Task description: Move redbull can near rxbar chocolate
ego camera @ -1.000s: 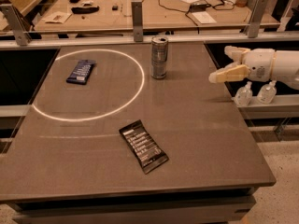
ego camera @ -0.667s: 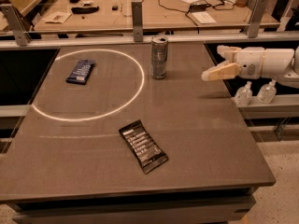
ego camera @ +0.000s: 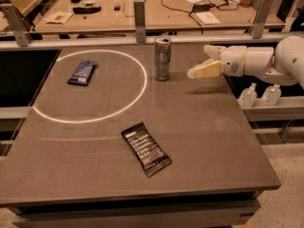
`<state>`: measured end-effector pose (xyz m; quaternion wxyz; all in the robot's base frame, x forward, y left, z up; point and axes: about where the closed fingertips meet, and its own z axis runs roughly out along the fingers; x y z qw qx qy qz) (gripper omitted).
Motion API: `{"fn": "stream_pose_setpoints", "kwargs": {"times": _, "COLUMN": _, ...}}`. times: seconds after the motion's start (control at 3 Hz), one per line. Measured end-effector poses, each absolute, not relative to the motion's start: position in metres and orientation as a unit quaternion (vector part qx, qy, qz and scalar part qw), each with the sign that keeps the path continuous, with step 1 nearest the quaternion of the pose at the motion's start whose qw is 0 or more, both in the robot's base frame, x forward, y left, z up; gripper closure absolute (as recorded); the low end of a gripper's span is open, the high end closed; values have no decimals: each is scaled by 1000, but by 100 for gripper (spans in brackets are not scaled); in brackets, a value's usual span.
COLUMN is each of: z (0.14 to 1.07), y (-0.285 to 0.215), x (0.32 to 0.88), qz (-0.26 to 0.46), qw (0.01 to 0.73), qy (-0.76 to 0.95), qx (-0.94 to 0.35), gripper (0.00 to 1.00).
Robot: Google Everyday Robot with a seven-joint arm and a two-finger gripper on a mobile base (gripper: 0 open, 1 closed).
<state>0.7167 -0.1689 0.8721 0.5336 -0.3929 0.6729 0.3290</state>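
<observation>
The redbull can (ego camera: 162,58), slim and silver-grey, stands upright at the far middle of the brown table (ego camera: 223,141), just right of a white circle (ego camera: 90,85) marked on the top. The rxbar chocolate (ego camera: 146,148), a flat black bar with white text, lies near the front middle of the table, well apart from the can. My gripper (ego camera: 203,61) reaches in from the right at can height, a short gap right of the can. It is open and empty, with its fingertips pointing at the can.
A dark blue wrapped bar (ego camera: 82,72) lies inside the white circle at the left. Two small clear bottles (ego camera: 259,95) stand off the table's right edge under my arm. A metal rail with posts (ego camera: 139,14) runs behind the table, before a cluttered bench.
My gripper has moved left across the table's right side, closing most of the distance to the can. The can and both bars have not moved.
</observation>
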Motion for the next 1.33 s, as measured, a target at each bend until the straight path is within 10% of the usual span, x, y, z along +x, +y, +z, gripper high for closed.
{"fn": "stream_pose_setpoints", "kwargs": {"times": 1.33, "z": 886, "y": -58, "x": 739, "qz": 380, "qw": 520, "qy": 630, "qx": -435, "gripper": 0}}
